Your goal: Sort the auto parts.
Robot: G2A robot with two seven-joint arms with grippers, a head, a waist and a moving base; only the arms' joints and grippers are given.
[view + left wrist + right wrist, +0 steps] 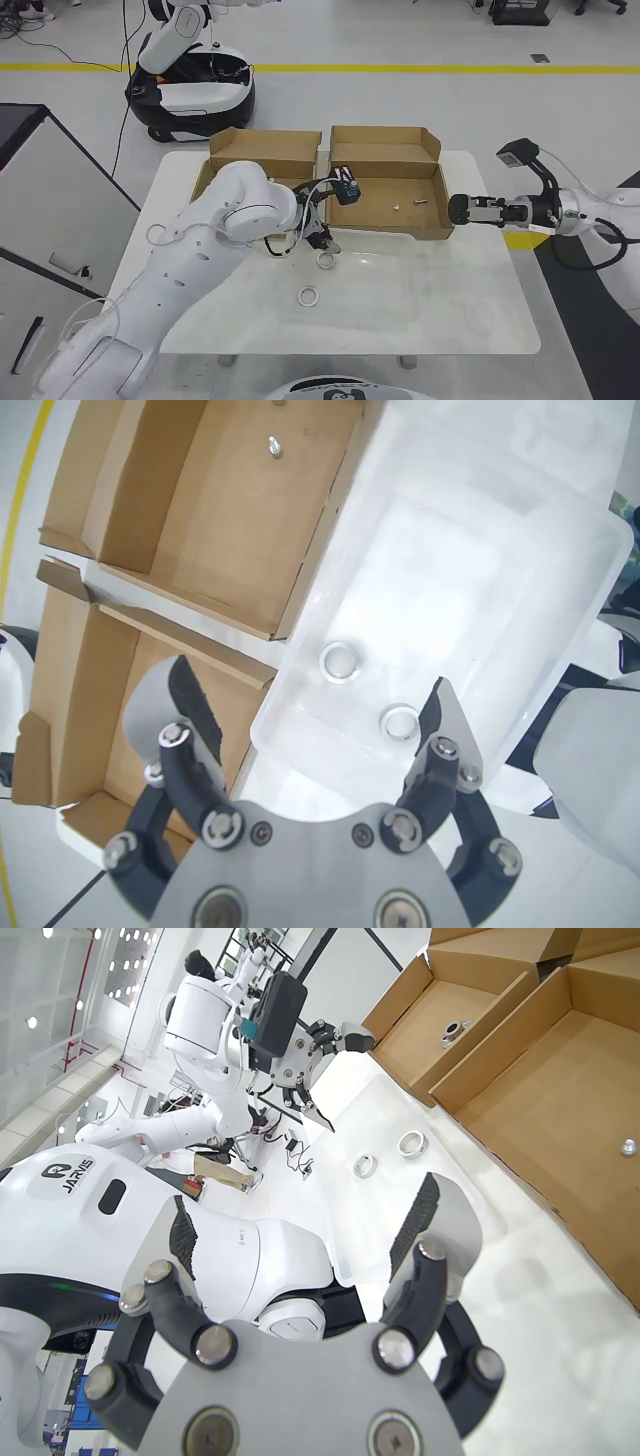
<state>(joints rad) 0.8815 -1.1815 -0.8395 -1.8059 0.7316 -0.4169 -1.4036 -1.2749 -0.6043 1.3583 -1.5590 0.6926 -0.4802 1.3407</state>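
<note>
Likely lining up a pick: left gripper [311,692] spread empty above the clear tray's [500,600] corner, just over two metal rings [323,663] lying apart. Right gripper [305,1202] likewise spread, empty, parked beside the right cardboard box [385,150] holding small studs [397,207]. White table [450,320]; grey workshop floor [500,110], yellow line [400,68].

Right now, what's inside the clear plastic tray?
Two metal rings lie apart in the tray, nothing else showing. The left pincer hangs over it, open; one finger covers a bit of the floor beside a ring.
</note>
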